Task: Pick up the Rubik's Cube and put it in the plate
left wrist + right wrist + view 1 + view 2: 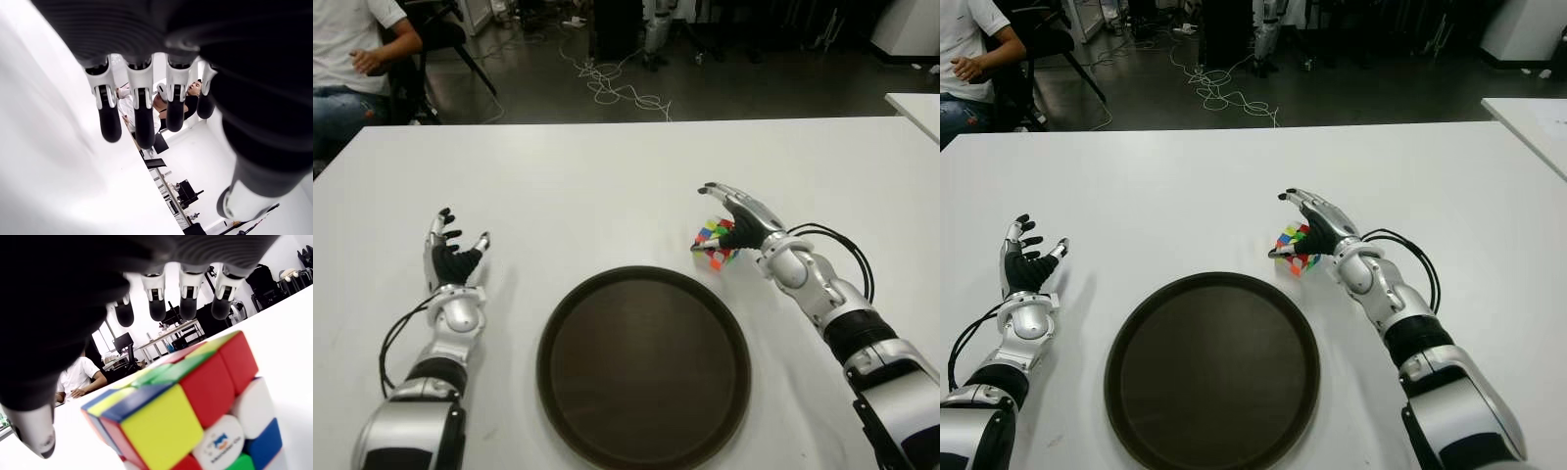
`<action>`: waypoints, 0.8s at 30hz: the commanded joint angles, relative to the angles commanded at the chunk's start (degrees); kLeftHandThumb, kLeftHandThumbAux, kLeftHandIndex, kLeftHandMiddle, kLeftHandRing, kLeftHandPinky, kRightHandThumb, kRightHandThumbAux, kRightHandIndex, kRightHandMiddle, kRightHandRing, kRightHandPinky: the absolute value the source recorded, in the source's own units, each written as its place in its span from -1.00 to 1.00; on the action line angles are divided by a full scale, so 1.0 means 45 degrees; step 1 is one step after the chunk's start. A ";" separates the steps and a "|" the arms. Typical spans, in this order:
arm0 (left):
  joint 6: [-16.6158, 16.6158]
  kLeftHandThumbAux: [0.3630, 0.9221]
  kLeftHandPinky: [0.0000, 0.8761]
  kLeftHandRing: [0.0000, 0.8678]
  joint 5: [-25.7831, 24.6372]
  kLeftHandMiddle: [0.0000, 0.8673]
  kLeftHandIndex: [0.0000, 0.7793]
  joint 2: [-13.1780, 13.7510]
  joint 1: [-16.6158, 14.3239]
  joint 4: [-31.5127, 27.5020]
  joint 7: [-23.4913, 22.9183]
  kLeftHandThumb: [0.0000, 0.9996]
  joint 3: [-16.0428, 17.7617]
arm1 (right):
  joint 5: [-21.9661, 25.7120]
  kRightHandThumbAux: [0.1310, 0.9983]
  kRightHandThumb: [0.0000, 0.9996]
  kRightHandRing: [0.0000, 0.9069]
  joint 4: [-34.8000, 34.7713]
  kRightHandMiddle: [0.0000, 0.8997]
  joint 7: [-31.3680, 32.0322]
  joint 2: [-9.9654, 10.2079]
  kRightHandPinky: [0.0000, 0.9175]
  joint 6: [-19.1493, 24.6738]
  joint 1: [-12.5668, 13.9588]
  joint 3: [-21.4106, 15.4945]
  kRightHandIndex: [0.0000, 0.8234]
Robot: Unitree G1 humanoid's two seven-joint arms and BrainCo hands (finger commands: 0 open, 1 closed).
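Observation:
The Rubik's Cube [714, 245] stands on the white table [607, 186], just past the right rim of the round dark brown plate [644, 367]. My right hand [732, 215] arches over the cube from the right, fingers stretched above it and thumb low at its near side. In the right wrist view the cube [195, 416] fills the space under the palm, while the fingers [188, 296] stay spread and off it. My left hand [453, 257] shows left of the plate, fingers up and spread, holding nothing; its fingers [142, 112] hang straight in the left wrist view.
A person [352, 59] sits beyond the table's far left corner. Cables [612, 88] lie on the floor behind the table. The corner of a second white table [915, 103] shows at the far right.

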 joint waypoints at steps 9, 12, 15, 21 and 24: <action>-0.0051 0.43 -0.42 -0.58 0.0016 -0.66 -0.73 0.0011 0.0033 0.0002 -0.0035 -0.99 0.0002 | -0.0093 0.15 -1.00 -1.00 0.0095 -1.00 -0.0057 -0.0006 -1.00 0.0189 -0.0011 0.0084 -1.00; -0.0078 0.39 -0.41 -0.56 0.0020 -0.64 -0.73 0.0023 0.0037 0.0002 -0.0059 -1.00 -0.0004 | -0.0113 0.17 -1.00 -1.00 0.0062 -1.00 -0.0057 -0.0012 -1.00 0.0277 0.0018 0.0103 -1.00; -0.0020 0.35 -0.40 -0.55 0.0061 -0.63 -0.73 0.0044 0.0016 0.0034 -0.0012 -1.00 -0.0029 | -0.0047 0.16 -1.00 -1.00 0.0015 -1.00 0.0043 -0.0008 -1.00 0.0355 0.0042 0.0087 -1.00; 0.0026 0.27 -0.29 -0.49 0.0092 -0.60 -0.73 0.0060 0.0003 0.0066 0.0005 -0.99 -0.0052 | -0.0041 0.16 -1.00 -1.00 -0.0052 -1.00 0.0107 -0.0011 -1.00 0.0517 0.0076 0.0109 -1.00; -0.0023 0.27 -0.31 -0.51 0.0088 -0.61 -0.72 0.0072 0.0016 0.0060 -0.0010 -0.99 -0.0051 | -0.0050 0.13 -1.00 -1.00 -0.0087 -1.00 0.0103 -0.0020 -1.00 0.0550 0.0108 0.0122 -1.00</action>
